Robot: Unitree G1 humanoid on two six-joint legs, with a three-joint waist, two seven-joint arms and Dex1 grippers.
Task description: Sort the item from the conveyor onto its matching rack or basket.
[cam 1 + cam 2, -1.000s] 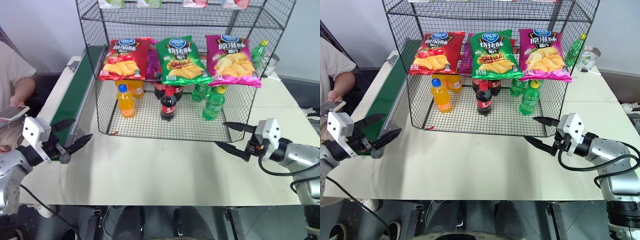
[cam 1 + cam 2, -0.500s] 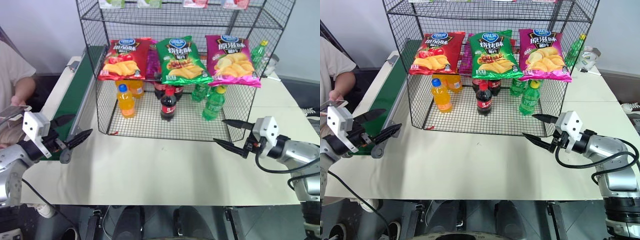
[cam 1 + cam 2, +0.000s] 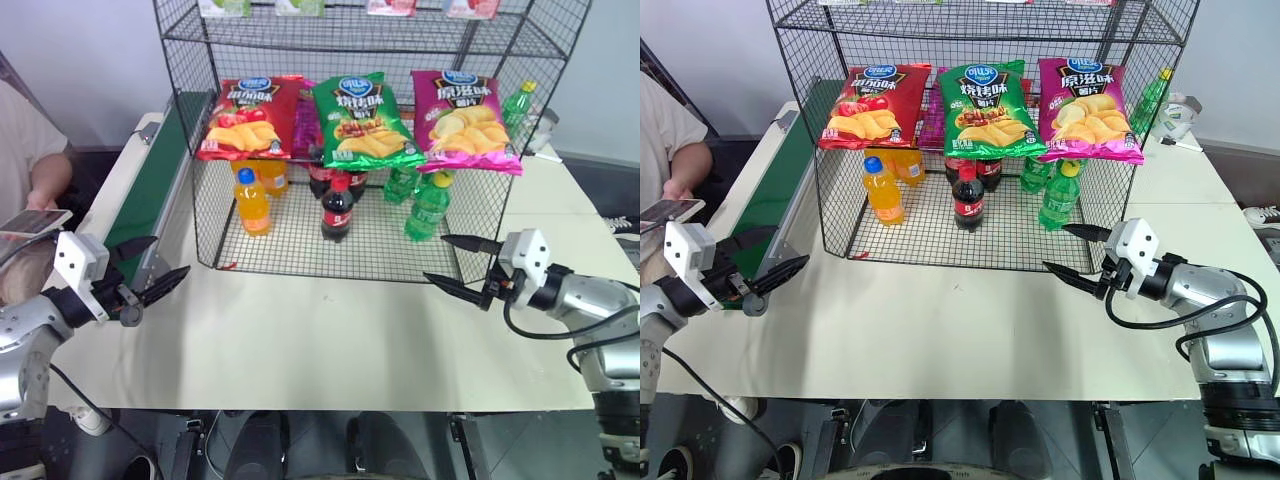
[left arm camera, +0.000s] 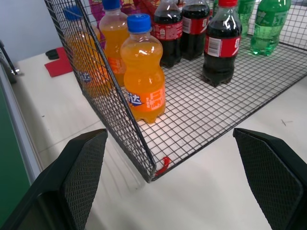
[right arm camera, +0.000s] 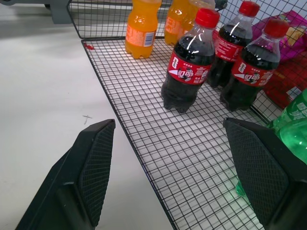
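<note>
The green crisp bag (image 3: 365, 120) lies on the middle tier of the black wire rack (image 3: 520, 60), between a red bag (image 3: 240, 118) and a magenta bag (image 3: 466, 122). The dark green conveyor (image 3: 150, 195) runs along the table's left side, past the rack. My left gripper (image 3: 170, 256) is open and holds nothing, low at the conveyor's near end, pointing toward the rack's front left corner. My right gripper (image 3: 434, 258) is also open and holds nothing, just in front of the rack's front right corner. Both are well below and apart from the bag.
Orange bottles (image 4: 144, 76), cola bottles (image 5: 189, 67) and green bottles (image 3: 428, 205) stand on the rack's bottom tier. A person (image 3: 25, 150) sits at the far left holding a phone (image 3: 35, 221). The pale table (image 3: 320, 340) stretches in front of the rack.
</note>
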